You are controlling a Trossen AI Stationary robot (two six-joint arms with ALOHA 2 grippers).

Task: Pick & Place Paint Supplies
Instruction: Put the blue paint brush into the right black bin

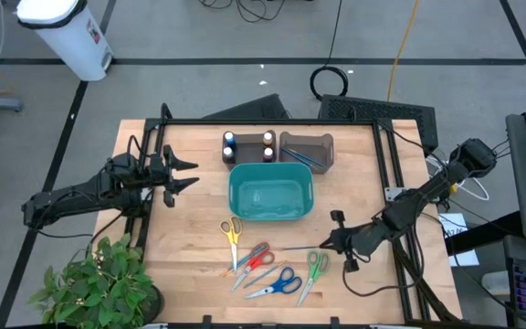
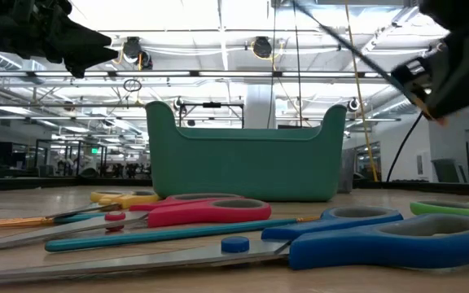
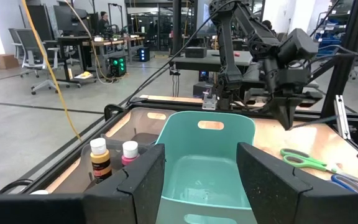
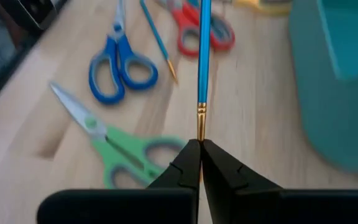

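My right gripper (image 1: 330,243) hangs over the table's near right part, above the green scissors (image 1: 315,267), shut on a thin blue paintbrush (image 4: 202,56). Left of the teal bin (image 1: 270,192) my left gripper (image 1: 186,174) waits open, pointing level at the bin (image 3: 207,168). Small paint bottles (image 1: 229,143) stand in a dark holder behind the bin, also seen in the left wrist view (image 3: 100,158). Beside them a brown tray (image 1: 307,151) holds more brushes. Another blue brush (image 4: 157,40) lies on the table among the scissors. My right gripper pinches the paintbrush at the end next to its gold ferrule (image 4: 201,127), between the two fingertips. The fingers slant down toward the table's left, and the blue handle (image 1: 299,247) sticks straight out ahead of them. In the low view the brush (image 2: 348,45) is clear of the table.
Yellow (image 1: 232,230), red (image 1: 256,256) and blue (image 1: 281,283) scissors lie on the wood near the front edge. A black frame (image 1: 391,155) borders the table. A potted plant (image 1: 99,279) stands at the near left corner.
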